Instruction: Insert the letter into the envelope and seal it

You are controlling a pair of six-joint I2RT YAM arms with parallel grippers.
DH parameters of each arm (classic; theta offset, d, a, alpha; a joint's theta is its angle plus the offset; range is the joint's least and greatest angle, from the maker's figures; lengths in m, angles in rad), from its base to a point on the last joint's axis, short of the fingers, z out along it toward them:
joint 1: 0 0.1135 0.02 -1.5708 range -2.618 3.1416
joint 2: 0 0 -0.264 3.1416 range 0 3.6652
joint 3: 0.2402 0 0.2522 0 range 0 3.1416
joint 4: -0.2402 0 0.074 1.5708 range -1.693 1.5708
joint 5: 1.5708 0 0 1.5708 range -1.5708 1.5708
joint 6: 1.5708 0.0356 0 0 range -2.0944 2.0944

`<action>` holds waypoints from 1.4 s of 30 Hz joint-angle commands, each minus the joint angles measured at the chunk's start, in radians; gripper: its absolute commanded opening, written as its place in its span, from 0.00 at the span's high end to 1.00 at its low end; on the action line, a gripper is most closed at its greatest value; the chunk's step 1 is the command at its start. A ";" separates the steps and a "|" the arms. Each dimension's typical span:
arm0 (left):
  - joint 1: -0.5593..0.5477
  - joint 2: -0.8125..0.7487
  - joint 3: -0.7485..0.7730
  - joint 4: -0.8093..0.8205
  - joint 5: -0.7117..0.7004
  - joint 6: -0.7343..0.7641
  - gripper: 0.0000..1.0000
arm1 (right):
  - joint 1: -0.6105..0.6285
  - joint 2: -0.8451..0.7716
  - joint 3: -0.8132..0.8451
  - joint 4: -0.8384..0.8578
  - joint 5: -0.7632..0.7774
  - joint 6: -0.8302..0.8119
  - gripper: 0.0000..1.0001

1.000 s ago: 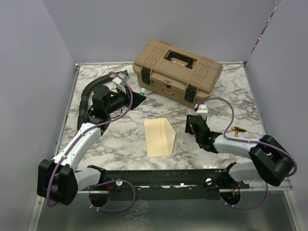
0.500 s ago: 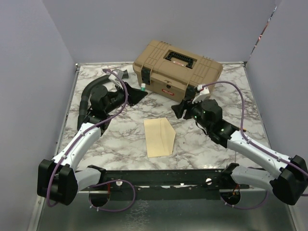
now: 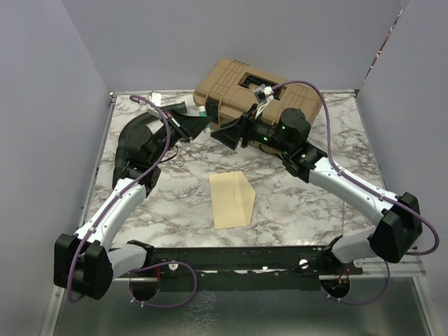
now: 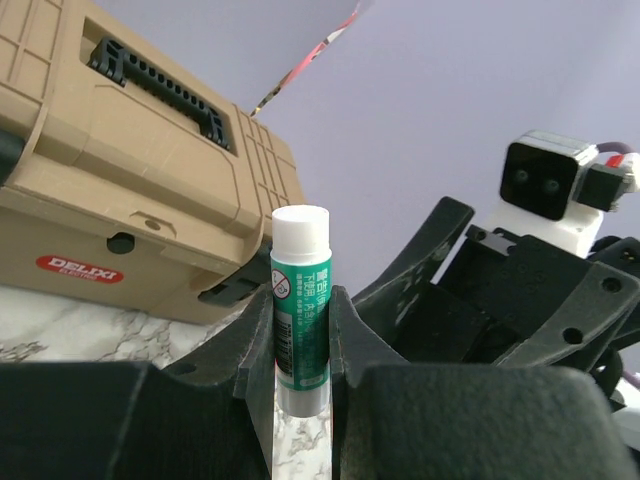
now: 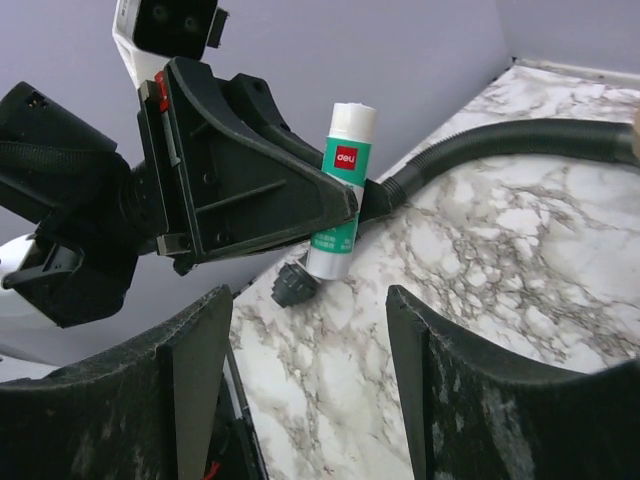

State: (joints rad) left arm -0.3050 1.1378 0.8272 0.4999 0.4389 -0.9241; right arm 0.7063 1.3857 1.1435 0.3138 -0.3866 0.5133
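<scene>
The pale yellow envelope [image 3: 229,200] lies flat mid-table, its triangular flap pointing right. The letter is not in view. My left gripper [image 3: 198,117] is raised at the back left, shut on a green-and-white glue stick [image 4: 300,320] that stands upright between its fingers, white cap up. My right gripper [image 3: 229,133] hovers just right of it, facing it, jaws open and empty. In the right wrist view the glue stick [image 5: 340,190] shows beyond my open right gripper [image 5: 305,300], still apart from its fingers [image 5: 205,340].
A tan toolbox [image 3: 231,77] with a black handle stands at the back, partly behind the right arm, and it fills the left of the left wrist view [image 4: 130,180]. A black ribbed hose [image 5: 520,140] lies on the marble table [image 3: 175,203]. Grey walls enclose the sides.
My right arm swung up and left from beside the envelope to face the left gripper, its jaws widening. My left gripper lifted the glue stick toward the toolbox.
</scene>
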 commanded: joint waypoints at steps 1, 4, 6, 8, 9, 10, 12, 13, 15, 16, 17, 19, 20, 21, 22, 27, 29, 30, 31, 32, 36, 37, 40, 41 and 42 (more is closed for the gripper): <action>0.003 -0.023 0.048 0.054 -0.027 -0.049 1.00 | 0.010 0.058 0.075 -0.004 -0.111 0.055 0.34; 0.003 -0.023 0.049 0.071 -0.021 -0.060 1.00 | 0.011 0.089 0.111 -0.026 -0.124 0.069 0.40; 0.003 -0.023 0.049 0.085 -0.015 -0.065 1.00 | 0.011 0.110 0.129 -0.027 -0.133 0.083 0.51; 0.003 -0.021 0.047 0.095 -0.005 -0.067 1.00 | 0.012 0.136 0.157 -0.027 -0.144 0.096 0.57; 0.002 -0.022 0.046 0.108 0.005 -0.065 1.00 | 0.012 0.148 0.169 -0.027 -0.146 0.099 0.57; 0.003 -0.023 0.045 0.118 0.014 -0.063 1.00 | 0.012 0.157 0.180 -0.024 -0.150 0.100 0.58; 0.002 -0.028 0.041 0.135 0.018 -0.061 1.00 | 0.011 0.174 0.200 -0.026 -0.142 0.103 0.58; 0.003 -0.031 0.041 0.140 0.019 -0.059 1.00 | 0.011 0.182 0.207 -0.027 -0.141 0.104 0.58; 0.003 -0.033 0.043 0.151 0.024 -0.059 1.00 | 0.011 0.191 0.221 -0.036 -0.137 0.113 0.62; 0.003 -0.033 0.046 0.155 0.034 -0.060 1.00 | 0.011 0.195 0.224 -0.035 -0.138 0.122 0.67; 0.003 -0.032 0.048 0.162 0.043 -0.060 1.00 | 0.012 0.194 0.224 -0.028 -0.138 0.133 0.75; 0.003 -0.035 0.050 0.168 0.057 -0.057 1.00 | 0.010 0.183 0.214 0.005 -0.150 0.168 0.90; 0.002 -0.037 0.050 0.172 0.066 -0.052 1.00 | 0.007 0.174 0.205 0.022 -0.159 0.186 0.99; 0.002 -0.041 0.050 0.176 0.077 -0.045 1.00 | 0.002 0.161 0.193 0.050 -0.171 0.206 1.00; 0.002 -0.043 0.050 0.181 0.090 -0.040 1.00 | -0.007 0.149 0.177 0.082 -0.194 0.234 1.00; 0.004 -0.049 0.055 0.262 0.165 -0.040 1.00 | -0.107 0.131 0.075 0.474 -0.426 0.567 1.00; 0.003 -0.052 0.062 0.297 0.182 -0.038 1.00 | -0.133 0.160 0.051 0.685 -0.480 0.774 1.00; 0.003 -0.055 0.065 0.317 0.185 -0.038 1.00 | -0.141 0.184 0.044 0.776 -0.479 0.889 1.00; 0.002 -0.058 0.069 0.338 0.187 -0.037 1.00 | -0.146 0.205 0.041 0.874 -0.462 1.006 1.00; 0.002 -0.058 0.078 0.353 0.187 -0.038 1.00 | -0.150 0.229 0.041 0.976 -0.442 1.109 1.00; 0.003 -0.032 0.128 0.416 0.189 -0.072 1.00 | -0.154 0.321 0.094 1.261 -0.346 1.438 1.00; 0.003 -0.026 0.136 0.440 0.185 -0.088 1.00 | -0.153 0.335 0.113 1.292 -0.330 1.481 1.00; -0.002 -0.012 0.144 0.479 0.146 -0.124 1.00 | -0.155 0.340 0.153 1.291 -0.316 1.514 1.00; -0.003 -0.011 0.144 0.482 0.126 -0.131 1.00 | -0.155 0.331 0.166 1.256 -0.338 1.479 1.00; -0.004 -0.009 0.144 0.482 0.105 -0.138 1.00 | -0.154 0.315 0.173 1.202 -0.365 1.421 0.98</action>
State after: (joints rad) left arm -0.3305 1.1313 0.9424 0.8646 0.6121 -1.0492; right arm 0.5980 1.7424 1.2461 1.3701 -0.7898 1.8198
